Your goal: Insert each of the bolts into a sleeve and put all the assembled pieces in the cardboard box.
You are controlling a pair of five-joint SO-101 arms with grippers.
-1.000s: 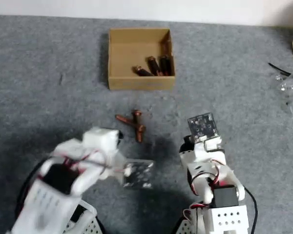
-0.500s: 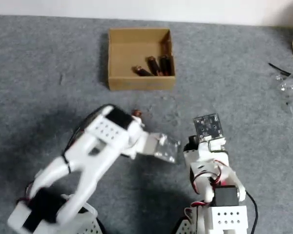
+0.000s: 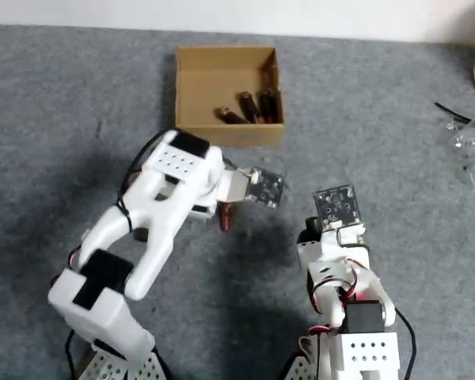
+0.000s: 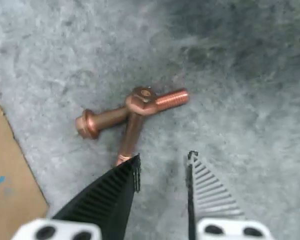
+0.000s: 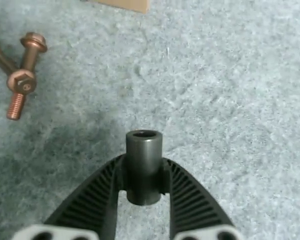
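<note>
Grey carpet (image 4: 240,75) holds crossed bolts (image 4: 132,112) just beyond the parted left pincer (image 4: 164,156).

Grey carpet (image 3: 396,119), clear plastic bits (image 3: 469,136) at right edge

Crossed copper bolts (image 4: 140,102), upright dark sleeve (image 5: 144,167), cardboard box (image 3: 222,133)

**Clerk:** Entry for readable text, labels, numbers, signs?

**Checker:** None was legible on any item.

**Clerk:** Marks of any other sort?

**Checker:** One. A small blue speck (image 4: 0,179) sat on the cardboard box (image 4: 14,162), near the left gripper (image 4: 163,159), off to its side. It formed no letter or digit.
</note>
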